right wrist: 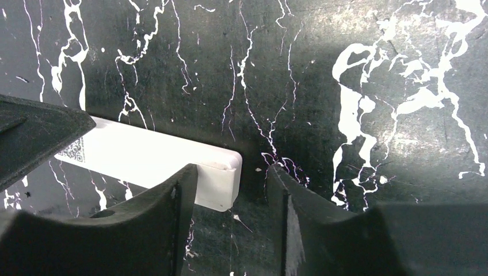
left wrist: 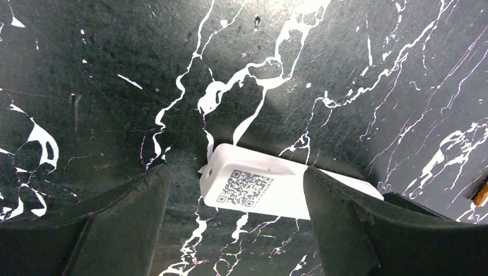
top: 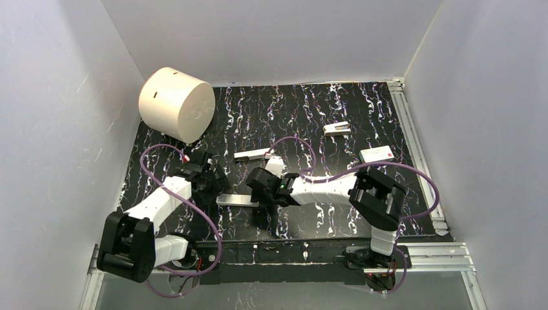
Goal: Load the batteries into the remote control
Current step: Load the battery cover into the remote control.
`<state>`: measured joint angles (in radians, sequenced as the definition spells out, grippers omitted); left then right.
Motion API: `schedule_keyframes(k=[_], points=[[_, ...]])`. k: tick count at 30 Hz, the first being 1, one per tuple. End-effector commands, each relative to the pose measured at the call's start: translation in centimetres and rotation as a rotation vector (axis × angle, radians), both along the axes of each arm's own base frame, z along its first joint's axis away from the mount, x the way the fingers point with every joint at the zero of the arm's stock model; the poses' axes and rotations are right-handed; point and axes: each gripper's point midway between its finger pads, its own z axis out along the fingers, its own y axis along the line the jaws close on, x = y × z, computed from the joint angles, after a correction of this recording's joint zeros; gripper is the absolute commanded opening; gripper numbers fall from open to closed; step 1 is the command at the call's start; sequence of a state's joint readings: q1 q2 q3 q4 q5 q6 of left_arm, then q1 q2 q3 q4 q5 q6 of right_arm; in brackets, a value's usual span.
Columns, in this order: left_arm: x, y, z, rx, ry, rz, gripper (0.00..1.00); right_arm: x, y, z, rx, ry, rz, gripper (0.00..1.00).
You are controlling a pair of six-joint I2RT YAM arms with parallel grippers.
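Right now the remote control (top: 234, 200) lies flat on the black marbled mat (top: 310, 110), on the near-middle part of it, with one gripper at each end. It shows a plain white face up, with a QR code near one end.

The left gripper (top: 214, 186) is at the QR end of the remote. In the left wrist view its fingers (left wrist: 132, 213) stand wide apart. The remote end sits in the gap, with clear mat between it and one finger, while the body runs off behind the other finger. It is spread open and has no hold on anything.

The right gripper (top: 257, 199) is at the remote's other end. In the right wrist view its jaws are partly open. One finger (right wrist: 172, 224) overlaps the remote's rounded end and the other stands off it with bare mat between, so nothing is clamped.

The batteries can't be picked out in the top view. A copper-orange tip (left wrist: 482, 194) at the frame edge of the left wrist view, near the remote, may be one, but it is too cropped to tell.

A thin white strip (top: 255, 154) lies just behind the remote, roughly parallel to it. A white box with a red mark (top: 377, 154) sits well off to the remote's right and farther back. A small white piece (top: 337, 129) with dark lines is farther back still. A big white cylinder (top: 176, 103) stands well behind and left of the remote, at the mat's far corner.
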<state>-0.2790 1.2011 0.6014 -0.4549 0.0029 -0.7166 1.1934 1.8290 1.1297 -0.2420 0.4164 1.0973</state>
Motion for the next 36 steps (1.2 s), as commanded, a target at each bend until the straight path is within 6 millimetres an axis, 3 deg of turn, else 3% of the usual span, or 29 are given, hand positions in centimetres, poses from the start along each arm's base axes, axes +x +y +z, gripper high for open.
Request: schedule_keyframes(k=[1, 8, 16, 25, 36], points=[[-0.5, 0.1, 0.6, 0.007, 0.001, -0.01, 0.82, -0.6, -1.4, -0.2, -0.075, 0.017, 0.013, 0.52], [-1.0, -0.1, 0.1, -0.005, 0.019, -0.03, 0.76, -1.2, -1.8, -0.8, -0.103, 0.042, 0.01, 0.4], [-1.3, -0.5, -0.3, -0.029, 0.033, -0.037, 0.6, -1.6, -1.2, -1.1, -0.086, 0.062, 0.018, 0.25], [-1.7, -1.3, -0.8, -0.076, 0.045, -0.051, 0.47, -2.4, 0.1, -1.5, -0.028, 0.106, 0.03, 0.22], [-2.8, -2.1, -1.7, -0.133, 0.06, -0.056, 0.43, -3.3, 2.7, -2.6, 0.033, 0.166, 0.06, 0.21]])
